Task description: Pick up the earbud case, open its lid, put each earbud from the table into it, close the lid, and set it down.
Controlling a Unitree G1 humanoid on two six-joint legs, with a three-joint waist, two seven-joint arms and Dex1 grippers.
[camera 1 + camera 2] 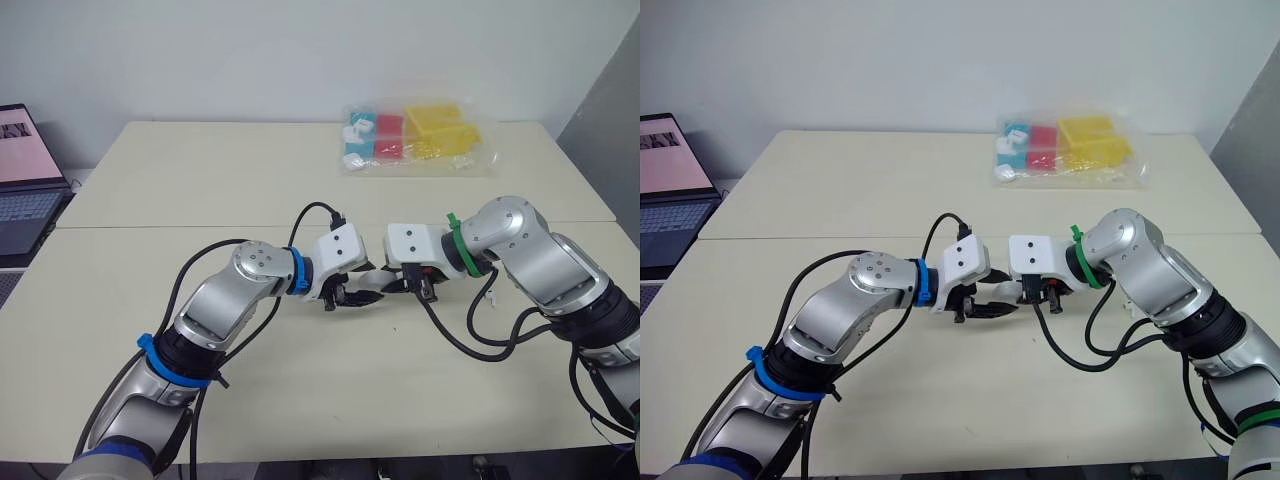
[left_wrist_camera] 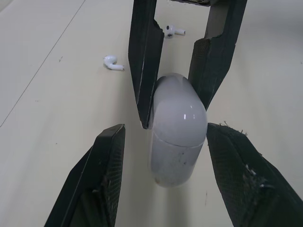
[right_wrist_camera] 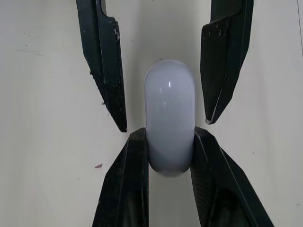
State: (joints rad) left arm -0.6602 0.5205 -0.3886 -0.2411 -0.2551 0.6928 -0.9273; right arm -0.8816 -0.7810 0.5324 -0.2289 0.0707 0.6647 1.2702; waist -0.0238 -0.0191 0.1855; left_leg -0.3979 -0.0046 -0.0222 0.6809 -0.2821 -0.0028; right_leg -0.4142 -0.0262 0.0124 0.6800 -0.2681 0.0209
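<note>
earbud case (image 3: 169, 101), pinched in right gripper (image 3: 170, 137)

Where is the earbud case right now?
In the right wrist view the earbud case is clamped in the right claw, at the middle of the near table. The open left claw flanks its free end without touching it.

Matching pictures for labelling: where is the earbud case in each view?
Left wrist view: earbud case at centre, clamped by the right end effector, the open left end effector either side.
Right wrist view: centre, in the right end effector's grip.
Left eye view: near centre, where both end effectors meet, largely hidden.
Right eye view: same spot.
Shared landmark: the facing pairs of black fingers.
</note>
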